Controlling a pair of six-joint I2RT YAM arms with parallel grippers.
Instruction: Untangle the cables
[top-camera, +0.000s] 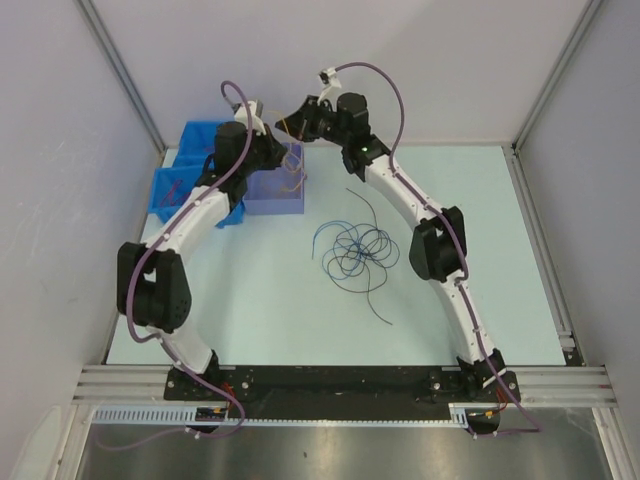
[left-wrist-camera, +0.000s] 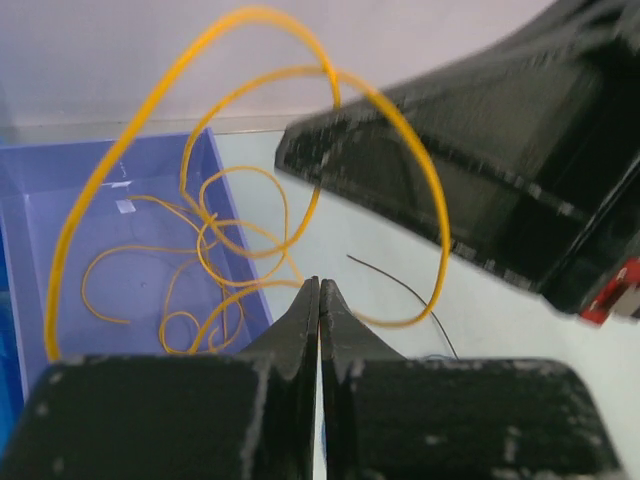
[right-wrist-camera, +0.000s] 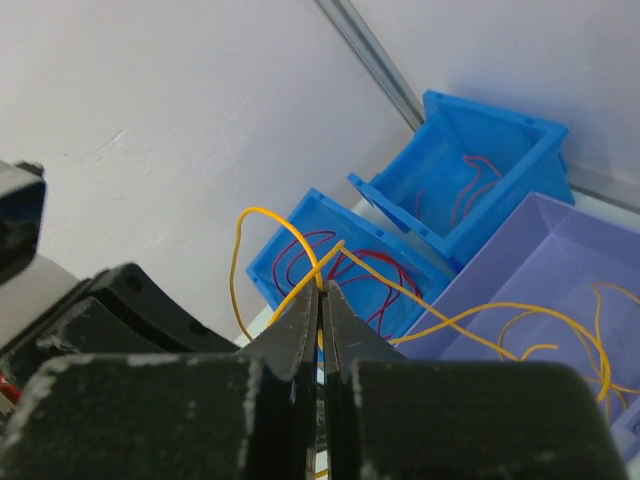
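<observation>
Top external view, near to far. Bare table (top-camera: 250, 320) by the arm bases. Mid-table, right of centre: tangle (top-camera: 357, 250) of blue and dark wires, coiled and overlapping, with loose ends trailing near and far. Untouched, well apart from both grippers. Far left: both grippers over purple bin (top-camera: 272, 205), close together.

Left gripper (left-wrist-camera: 320, 295): fingers pressed flat together, no gap. Yellow wire (left-wrist-camera: 438, 205) looping high above and ending just beside the tips; pinched or not, cannot tell. Right gripper (right-wrist-camera: 322, 298): fingers closed on what seems the same yellow wire, the strand emerging at the tips and running down into the purple bin. More yellow wires curled on that bin's floor.

Farther left: blue bins (right-wrist-camera: 470, 125) holding red wires (right-wrist-camera: 465, 190).

Risks, as judged:
- Springy loop likely to flick over the bin wall on release, landing on the table or in a blue bin.
- Hanging end possibly hooked in the coils already binned, so a lift would drag those out.
- Grippers near enough to knock together.
- Loop apt to snag on a finger after opening.
</observation>
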